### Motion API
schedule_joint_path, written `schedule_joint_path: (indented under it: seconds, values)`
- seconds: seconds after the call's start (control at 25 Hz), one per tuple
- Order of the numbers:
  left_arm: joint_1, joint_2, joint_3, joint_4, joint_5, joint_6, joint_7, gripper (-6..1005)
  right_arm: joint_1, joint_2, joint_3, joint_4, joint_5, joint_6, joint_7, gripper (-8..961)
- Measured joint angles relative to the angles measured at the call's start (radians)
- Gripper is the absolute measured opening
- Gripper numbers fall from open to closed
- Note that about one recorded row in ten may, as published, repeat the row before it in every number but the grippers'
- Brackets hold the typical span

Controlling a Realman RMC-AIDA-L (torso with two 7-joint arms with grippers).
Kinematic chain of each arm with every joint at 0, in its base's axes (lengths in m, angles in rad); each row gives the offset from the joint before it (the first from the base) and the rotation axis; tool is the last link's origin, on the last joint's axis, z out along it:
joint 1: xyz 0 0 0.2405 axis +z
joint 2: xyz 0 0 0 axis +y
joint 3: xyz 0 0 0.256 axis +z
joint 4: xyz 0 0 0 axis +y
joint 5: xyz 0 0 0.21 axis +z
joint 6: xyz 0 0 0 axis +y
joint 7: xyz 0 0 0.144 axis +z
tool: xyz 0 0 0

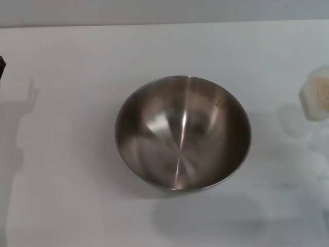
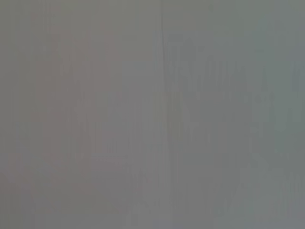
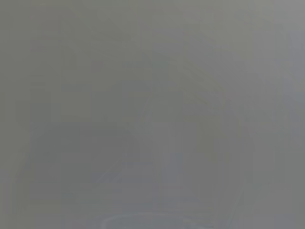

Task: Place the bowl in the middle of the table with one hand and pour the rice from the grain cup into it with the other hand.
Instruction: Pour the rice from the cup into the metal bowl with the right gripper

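Note:
The shiny steel bowl [image 1: 183, 133] stands upright and empty in the middle of the white table [image 1: 77, 206]. The translucent grain cup [image 1: 316, 94] sits at the right edge of the head view, cut off by the frame, with pale rice [image 1: 323, 95] visible inside it. No fingers show around the cup, but it is held up off the table. A dark sliver [image 1: 1, 66] at the far left edge may belong to my left arm. Neither gripper shows clearly in any view. Both wrist views give only featureless grey.
Grey shadows [image 1: 211, 218] lie on the table at the left [image 1: 20, 128], in front of the bowl and beside the cup [image 1: 293, 121]. The table's far edge [image 1: 164, 24] runs along the top of the head view.

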Motion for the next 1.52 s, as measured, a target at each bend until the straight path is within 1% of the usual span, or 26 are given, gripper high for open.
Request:
schedule_joint_path:
  seconds: [0.04,0.08,0.12,0.16,0.32,0.36,0.4,0.44,0.48,0.6,0.64,0.68,0.72,0.84,1.0,1.04,1.08,1.2,1.24,1.28,1.32,1.36,1.44,1.52]
  values:
    - [0.000,0.000,0.005,0.001,0.000,-0.001,0.000,827,0.016,0.000,0.000,0.000,-0.015,-0.015,-0.013,3]
    - [0.000,0.000,0.005,0.001,0.000,-0.001,0.000,827,0.016,0.000,0.000,0.000,-0.015,-0.015,-0.013,3]
    - [0.000,0.000,0.008,0.003,-0.001,-0.002,0.000,827,0.037,-0.001,0.000,0.000,-0.025,-0.020,-0.015,3]
    - [0.000,0.000,0.009,0.003,-0.002,-0.003,0.000,827,0.037,-0.001,0.000,0.000,-0.025,-0.020,-0.015,4]
    - [0.000,0.000,0.010,0.005,-0.002,-0.016,0.000,827,0.115,-0.002,0.000,-0.004,-0.052,-0.019,-0.034,4]
    - [-0.001,0.000,0.009,0.005,-0.002,-0.017,0.000,827,0.115,-0.002,0.000,-0.004,-0.052,-0.019,-0.034,5]
    - [-0.001,0.000,0.010,0.005,-0.002,-0.018,0.000,827,0.133,-0.002,0.000,-0.006,-0.059,-0.014,-0.045,5]
    - [-0.001,0.000,0.009,0.005,-0.002,-0.022,0.000,827,0.169,-0.002,0.000,-0.008,-0.073,0.004,-0.068,5]
    - [-0.001,0.000,0.009,0.005,-0.002,-0.022,0.000,827,0.169,-0.002,0.000,-0.008,-0.073,0.004,-0.068,5]
    - [-0.001,0.000,0.009,0.005,-0.002,-0.023,0.000,827,0.218,-0.001,0.000,-0.008,-0.125,0.044,-0.130,6]
    - [-0.001,0.000,0.010,0.005,-0.003,-0.023,0.000,827,0.241,0.001,0.002,-0.001,-0.161,0.075,-0.220,6]
    - [-0.001,0.000,0.010,0.005,-0.003,-0.023,0.000,827,0.241,0.001,0.002,-0.001,-0.161,0.075,-0.220,6]
    - [-0.001,0.000,0.010,0.005,-0.003,-0.023,0.000,827,0.251,0.002,0.004,0.008,-0.177,0.092,-0.283,7]
    - [-0.001,0.000,0.010,0.005,-0.003,-0.023,0.000,827,0.278,0.002,0.005,0.067,-0.210,0.130,-0.517,7]
    - [-0.001,0.000,0.011,0.004,-0.003,-0.023,0.000,827,0.282,0.002,0.011,0.131,-0.239,0.134,-0.762,8]
    - [-0.001,0.000,0.011,0.004,-0.003,-0.024,0.000,827,0.281,0.002,0.011,0.159,-0.242,0.131,-0.867,8]
    - [0.000,0.000,0.011,0.003,-0.003,-0.024,0.000,827,0.281,0.002,0.011,0.159,-0.242,0.131,-0.867,8]
    - [0.001,0.000,0.011,0.003,-0.003,-0.024,0.000,827,0.278,0.002,0.010,0.195,-0.242,0.120,-1.001,9]
    - [0.001,0.000,0.011,0.003,-0.003,-0.024,0.000,827,0.274,0.002,0.011,0.215,-0.242,0.117,-1.082,9]
    - [0.002,0.000,0.011,0.003,-0.003,-0.024,0.000,826,0.274,0.002,0.011,0.215,-0.242,0.117,-1.082,9]
    - [0.002,0.000,0.011,0.003,-0.003,-0.024,0.000,826,0.269,0.003,0.013,0.237,-0.242,0.116,-1.178,10]
    - [0.002,0.000,0.011,0.003,-0.003,-0.024,0.000,826,0.269,0.003,0.013,0.237,-0.242,0.116,-1.178,10]
    - [0.003,0.000,0.011,0.004,-0.003,-0.024,0.000,826,0.266,0.004,0.012,0.271,-0.242,0.102,-1.317,10]
    - [0.003,0.000,0.011,0.004,-0.003,-0.024,0.000,826,0.265,0.004,0.010,0.275,-0.245,0.100,-1.351,11]
